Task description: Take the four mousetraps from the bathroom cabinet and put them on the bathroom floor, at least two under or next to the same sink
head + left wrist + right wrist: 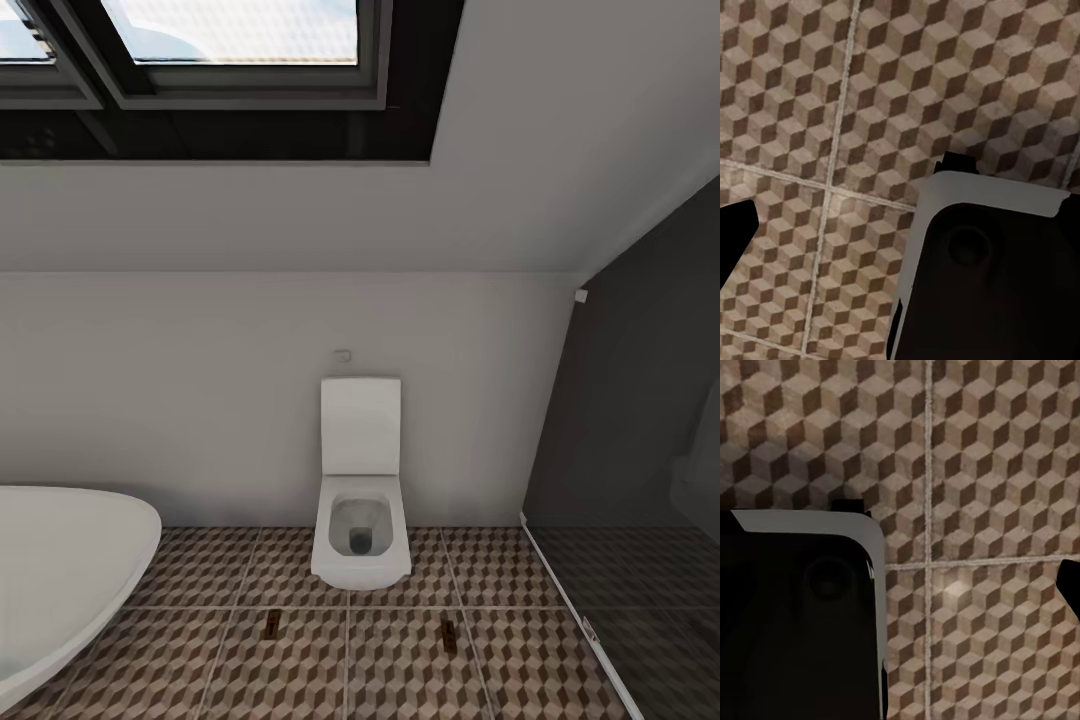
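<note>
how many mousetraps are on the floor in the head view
2. One mousetrap lies on the tiled floor in front of the toilet, toward the bathtub; the other mousetrap lies toward the dark glass panel. Others may be out of frame.

cube-patterned bathroom floor [870, 97], pale grout lines, dark robot body [982, 277]

Bright light comes in through the skylight [230, 30] at the top of the head view. The white wall [200, 380] looks soft and even, with no hard shadows. The glass panel [640, 420] looks dark. Both wrist views are dimmer, and the bathroom floor [907, 82] tiles look a little blurry.
</note>
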Robot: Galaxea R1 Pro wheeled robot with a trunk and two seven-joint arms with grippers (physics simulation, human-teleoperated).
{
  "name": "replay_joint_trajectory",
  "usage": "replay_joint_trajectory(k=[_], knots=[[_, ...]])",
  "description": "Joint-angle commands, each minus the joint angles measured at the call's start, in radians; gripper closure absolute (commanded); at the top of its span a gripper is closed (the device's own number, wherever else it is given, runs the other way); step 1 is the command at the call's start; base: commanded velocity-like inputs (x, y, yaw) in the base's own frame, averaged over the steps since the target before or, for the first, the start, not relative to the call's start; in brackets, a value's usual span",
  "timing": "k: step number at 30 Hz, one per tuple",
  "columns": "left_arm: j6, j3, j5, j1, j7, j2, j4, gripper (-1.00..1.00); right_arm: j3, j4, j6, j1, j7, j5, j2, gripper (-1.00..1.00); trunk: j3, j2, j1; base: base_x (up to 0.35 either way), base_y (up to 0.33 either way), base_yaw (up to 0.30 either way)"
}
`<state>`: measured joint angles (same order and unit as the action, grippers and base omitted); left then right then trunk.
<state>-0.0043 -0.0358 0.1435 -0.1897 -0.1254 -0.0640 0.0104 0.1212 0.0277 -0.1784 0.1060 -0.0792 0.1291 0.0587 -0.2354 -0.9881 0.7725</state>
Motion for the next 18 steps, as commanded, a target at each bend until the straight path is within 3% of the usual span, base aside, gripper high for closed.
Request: replay_joint_trajectory(k=[1,18], knots=[[0.000,-0.003,0.007,0.000,-0.001,0.000,0.001,-1.00,0.008,0.003,-0.005,0.001,-0.004,0.011,0.000,-1.00,-0.001,-0.001,0.000,0.000,0.000,0.000],[0.000,-0.005,0.012,0.000,-0.001,0.004,0.005,-1.00,0.006,-0.004,-0.004,0.001,-0.004,0.014,0.000,-1.00,-0.001,-0.001,0.000,0.000,0.000,0.000]])
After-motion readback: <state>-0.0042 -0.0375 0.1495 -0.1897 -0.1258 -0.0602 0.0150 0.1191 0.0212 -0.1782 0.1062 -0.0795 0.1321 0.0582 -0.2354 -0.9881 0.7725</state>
